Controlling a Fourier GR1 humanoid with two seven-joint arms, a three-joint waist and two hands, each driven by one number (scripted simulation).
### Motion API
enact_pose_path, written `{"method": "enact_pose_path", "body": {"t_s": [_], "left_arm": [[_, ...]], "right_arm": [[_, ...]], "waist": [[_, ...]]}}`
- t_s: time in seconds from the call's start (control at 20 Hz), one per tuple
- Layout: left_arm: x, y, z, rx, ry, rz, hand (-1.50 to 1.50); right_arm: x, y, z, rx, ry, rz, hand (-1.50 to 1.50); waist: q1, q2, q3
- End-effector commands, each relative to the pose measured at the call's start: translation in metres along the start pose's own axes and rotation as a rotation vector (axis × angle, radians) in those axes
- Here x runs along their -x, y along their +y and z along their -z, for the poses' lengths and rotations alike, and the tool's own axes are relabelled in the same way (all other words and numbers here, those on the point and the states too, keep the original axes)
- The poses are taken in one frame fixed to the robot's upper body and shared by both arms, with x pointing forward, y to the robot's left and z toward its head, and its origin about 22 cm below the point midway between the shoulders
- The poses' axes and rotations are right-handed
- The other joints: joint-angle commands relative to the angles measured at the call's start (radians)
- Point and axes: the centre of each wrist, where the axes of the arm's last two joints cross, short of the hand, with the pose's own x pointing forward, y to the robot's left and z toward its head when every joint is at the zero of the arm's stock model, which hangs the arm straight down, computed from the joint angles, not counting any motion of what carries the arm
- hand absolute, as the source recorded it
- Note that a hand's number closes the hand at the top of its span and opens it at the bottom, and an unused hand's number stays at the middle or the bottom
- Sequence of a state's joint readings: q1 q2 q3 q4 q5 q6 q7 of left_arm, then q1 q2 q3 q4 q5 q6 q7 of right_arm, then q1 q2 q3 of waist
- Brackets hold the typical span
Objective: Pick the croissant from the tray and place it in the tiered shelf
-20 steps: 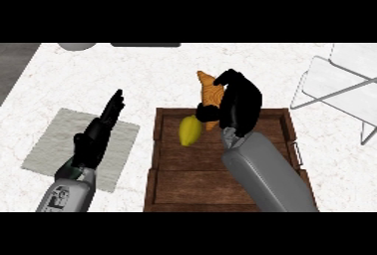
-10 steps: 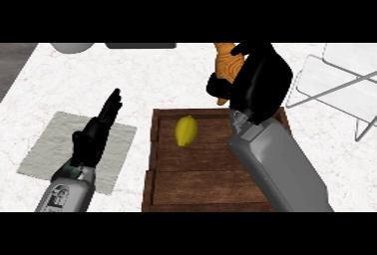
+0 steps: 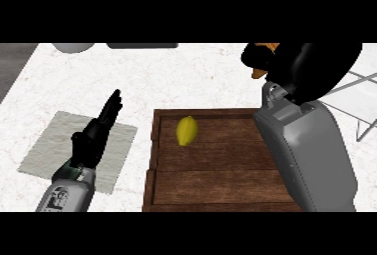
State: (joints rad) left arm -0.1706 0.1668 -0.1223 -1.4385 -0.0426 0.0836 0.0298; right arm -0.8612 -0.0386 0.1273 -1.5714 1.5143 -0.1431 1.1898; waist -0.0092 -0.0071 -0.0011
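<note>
Orange croissant (image 3: pixel 263 69) peeks from the right hand (image 3: pixel 259 57), fingers apparently curled round it; mostly hidden, it could slip before reaching the tiered shelf (image 3: pixel 361 107).

Even, bright, diffuse light, white counter (image 3: pixel 191 74) nearly washed out, shadows faint, no glare, edges looked soft throughout

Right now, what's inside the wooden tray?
A yellow lemon lies on the tray floor. The right forearm covers the tray's right side, so anything there is hidden. The croissant is out, held up in the right hand.
</note>
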Motion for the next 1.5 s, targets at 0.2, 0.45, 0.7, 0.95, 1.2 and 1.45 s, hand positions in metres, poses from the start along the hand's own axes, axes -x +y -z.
{"method": "enact_pose_path", "body": {"t_s": [0.2, 0.45, 0.7, 0.95, 1.2, 1.45], "left_arm": [[-0.001, 0.008, 0.012, 0.008, -0.006, 0.004, 0.00], [0.006, -0.013, -0.005, 0.004, -0.012, -0.009, 0.00], [0.000, 0.003, 0.003, 0.009, -0.002, 0.021, 0.00], [-0.006, -0.007, 0.008, 0.034, -0.001, -0.001, 0.00], [0.002, -0.006, 0.012, 0.016, -0.004, 0.000, 0.00], [-0.005, 0.003, 0.011, 0.022, -0.017, 0.009, 0.00]], "right_arm": [[-0.018, -0.039, 0.041, 0.082, 0.164, -0.078, 1.50], [-0.007, -0.054, 0.080, 0.146, 0.171, -0.116, 1.50], [0.011, -0.049, 0.105, 0.191, 0.156, -0.181, 1.50], [0.026, -0.054, 0.141, 0.199, 0.101, -0.242, 1.50], [0.036, -0.041, 0.140, 0.208, 0.115, -0.253, 1.50], [0.075, -0.003, 0.154, 0.219, 0.004, -0.397, 1.50]], "waist": [[0.003, 0.005, 0.000], [0.010, 0.004, 0.001], [0.013, 0.006, 0.001], [0.012, 0.007, 0.001], [0.012, 0.007, 0.001], [0.018, 0.011, 0.001]]}}
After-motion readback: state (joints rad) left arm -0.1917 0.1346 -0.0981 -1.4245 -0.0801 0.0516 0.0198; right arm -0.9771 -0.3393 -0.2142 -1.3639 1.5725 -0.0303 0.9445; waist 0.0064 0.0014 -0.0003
